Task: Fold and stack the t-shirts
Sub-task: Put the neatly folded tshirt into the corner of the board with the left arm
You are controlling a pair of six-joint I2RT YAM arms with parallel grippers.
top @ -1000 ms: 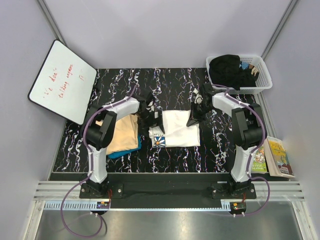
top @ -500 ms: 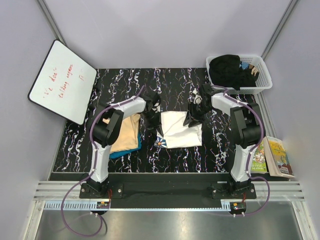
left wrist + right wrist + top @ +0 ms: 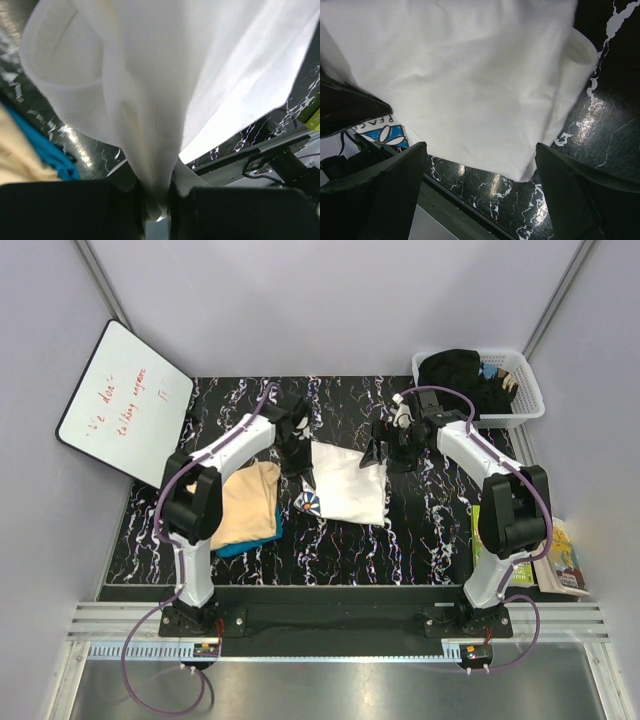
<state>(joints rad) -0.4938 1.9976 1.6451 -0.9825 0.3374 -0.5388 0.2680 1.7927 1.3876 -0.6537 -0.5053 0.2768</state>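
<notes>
The white t-shirt (image 3: pixel 348 483) is soft matt cloth, finely ribbed up close; the peach t-shirt (image 3: pixel 250 505) and teal t-shirt (image 3: pixel 245 546) are matt cloth too. The desk (image 3: pixel 420 530) is glossy black with white veining, glinting. The basket (image 3: pixel 533 388) is white latticed plastic

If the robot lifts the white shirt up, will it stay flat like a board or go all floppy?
Probably floppy: the white t-shirt bunches into soft folds where the left gripper pinches it, and the rest drapes loosely. It is likely light too, since that one small pinch seems enough to hold an edge up.
</notes>
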